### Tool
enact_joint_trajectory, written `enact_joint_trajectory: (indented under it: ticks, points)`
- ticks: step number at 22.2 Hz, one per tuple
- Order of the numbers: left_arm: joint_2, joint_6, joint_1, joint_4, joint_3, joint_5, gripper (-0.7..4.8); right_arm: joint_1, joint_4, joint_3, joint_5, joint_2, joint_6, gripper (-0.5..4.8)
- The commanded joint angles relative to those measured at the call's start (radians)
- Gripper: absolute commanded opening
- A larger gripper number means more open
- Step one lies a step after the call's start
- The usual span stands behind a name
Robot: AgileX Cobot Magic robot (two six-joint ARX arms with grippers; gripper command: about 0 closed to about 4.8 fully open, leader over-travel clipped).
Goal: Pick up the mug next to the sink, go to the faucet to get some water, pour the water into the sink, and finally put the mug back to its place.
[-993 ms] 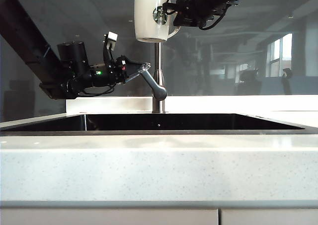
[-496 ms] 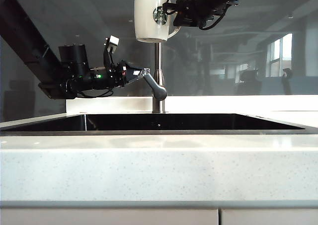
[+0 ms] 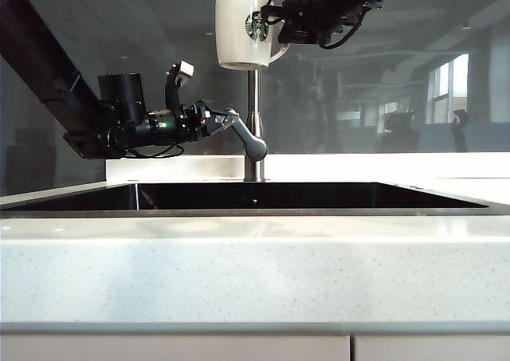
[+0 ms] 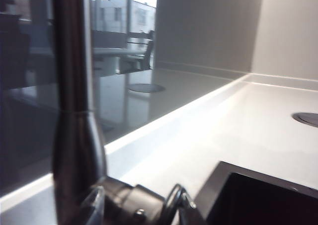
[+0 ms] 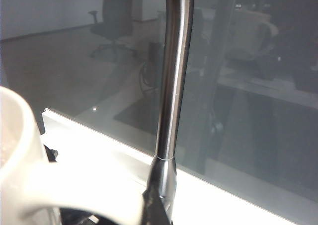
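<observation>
Mug (image 3: pixel 243 30) hangs upright high over the sink (image 3: pixel 255 195) in the exterior view, carried by its handle in the right pincer (image 3: pixel 279 28), which reaches in from the upper right. It sits against the top of the faucet (image 3: pixel 253 98), probably so that it stands under the spout, whose outlet lies beyond the frame. No water shows. Lower down, the left pincer (image 3: pixel 217 120) comes in level from the left with its tips at the end of the lever (image 3: pixel 243 134), jaws part open; whether they touch it I cannot tell. That placement suits working the tap while the other arm keeps the cup in place. The pale desk (image 3: pixel 255 265) fills the foreground.

From the left wrist, the faucet column (image 4: pixel 74 111) stands close, with the lever hub low beside it and a dark corner of the sink (image 4: pixel 258 200) further on. The pincer's tips are seen here at the bottom edge.

From the right wrist, the mug's white wall (image 5: pixel 17 150) and handle loop fill one corner, the steel neck (image 5: pixel 171 86) rising just beside them. The pincer is hidden, so the hold is judged from the exterior view: narrow, clamped on the handle.
</observation>
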Motion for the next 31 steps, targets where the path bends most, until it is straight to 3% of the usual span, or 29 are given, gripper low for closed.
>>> enact_joint_trajectory:
  ticks: [1,10,13,19,20,21,22,24,28,31]
  points:
    - [-0.007,0.003,0.019,-0.003,0.006,-0.121,1.83,0.001,0.086,0.018,-0.001,-0.025,0.021,-0.01]
    - [-0.007,0.003,0.05,0.002,0.006,-0.206,1.83,0.001,0.085,0.018,0.0,-0.025,0.021,-0.01]
    - [-0.007,-0.052,0.064,0.039,0.007,-0.1,1.84,0.001,0.082,0.018,0.003,-0.025,0.019,-0.01]
    - [-0.009,-0.254,0.094,0.198,0.01,0.163,1.83,-0.004,0.024,0.018,0.059,-0.029,-0.1,-0.01]
    - [-0.009,-0.345,0.107,0.239,0.01,0.198,1.75,-0.012,0.016,0.018,0.071,-0.032,-0.099,-0.01]
    - [-0.009,-0.418,0.116,0.26,0.01,0.214,1.48,-0.014,0.007,0.018,0.078,-0.037,-0.1,-0.01]
    - [-0.009,-0.496,0.131,0.285,0.01,0.251,-0.05,-0.031,-0.002,0.018,0.081,-0.042,-0.1,-0.01]
    - [-0.009,-0.571,0.145,0.322,0.01,0.296,-0.06,-0.05,-0.022,0.018,0.083,-0.057,-0.108,-0.01]
    - [-0.009,-0.638,0.157,0.381,0.01,0.329,-0.06,-0.077,-0.046,0.018,0.084,-0.073,-0.159,-0.01]
    - [-0.013,-0.641,0.159,0.397,0.009,0.352,-0.06,-0.085,-0.092,0.018,0.097,-0.088,-0.298,-0.01]
